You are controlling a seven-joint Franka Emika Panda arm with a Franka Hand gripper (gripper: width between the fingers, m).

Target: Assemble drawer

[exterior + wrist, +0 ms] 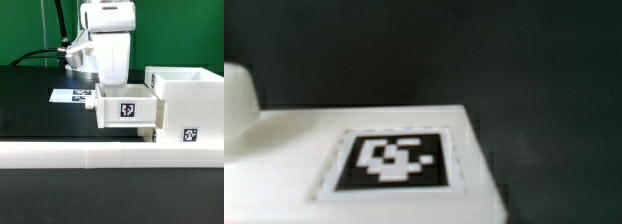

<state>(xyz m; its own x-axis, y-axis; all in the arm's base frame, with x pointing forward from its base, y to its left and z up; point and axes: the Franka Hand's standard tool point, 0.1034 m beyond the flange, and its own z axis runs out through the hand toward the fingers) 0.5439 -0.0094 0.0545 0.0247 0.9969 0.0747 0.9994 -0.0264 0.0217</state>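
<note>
Black counter (25,100) carries the white rail (60,153) along its near edge. Casing (190,105) sits at the exterior view's right, against the rail, probably for bracing. A drawer (125,108) sits against its left side, under the claw (112,82); claw state: cannot tell. Marker board (72,97) lies behind.

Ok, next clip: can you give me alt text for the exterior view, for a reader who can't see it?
A white robot arm reaches down onto a small white drawer bearing a black-and-white tag, which sits against the open-topped white casing on the exterior view's right. A long white rail crosses the foreground, and the marker board lies on the black table behind; the jaws are hidden.
</note>
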